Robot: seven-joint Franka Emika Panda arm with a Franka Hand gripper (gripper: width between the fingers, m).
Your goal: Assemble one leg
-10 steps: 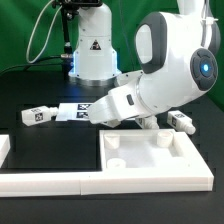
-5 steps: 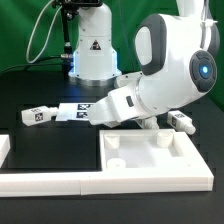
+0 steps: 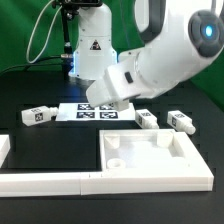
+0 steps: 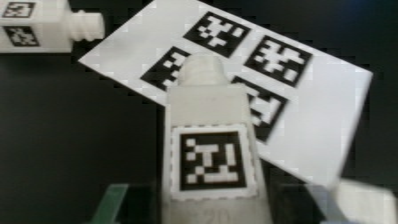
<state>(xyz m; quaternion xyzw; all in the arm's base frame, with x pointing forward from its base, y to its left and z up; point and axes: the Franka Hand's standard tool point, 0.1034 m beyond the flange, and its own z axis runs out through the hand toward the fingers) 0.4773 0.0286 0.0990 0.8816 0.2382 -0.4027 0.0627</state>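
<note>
Nearest: panel [image 3: 150,165], flat on the black table [image 3: 40,135], raised rim up. Bar [image 3: 40,182] runs along the front edge on the exterior view's left; its end meets the panel or sits just beside it, cannot tell which.

Behind the panel, toward the exterior view's right: two spare legs, one [image 3: 147,119] near the arm, the other [image 3: 180,121] further right, apart from each other. A third spare [image 3: 35,116] lies well off to the left.

Between them: marker board [image 3: 95,110], flat, partly covered by the arm [image 3: 150,60] leaning over it.

Wrist view: gripper [image 4: 217,196] closed on the leg [image 4: 214,150], fingers pinching its near end, tag facing the camera. The leg hangs over the marker board's edge. Exterior view hides the grip behind the wrist.

Farthest: robot base [image 3: 92,50].
</note>
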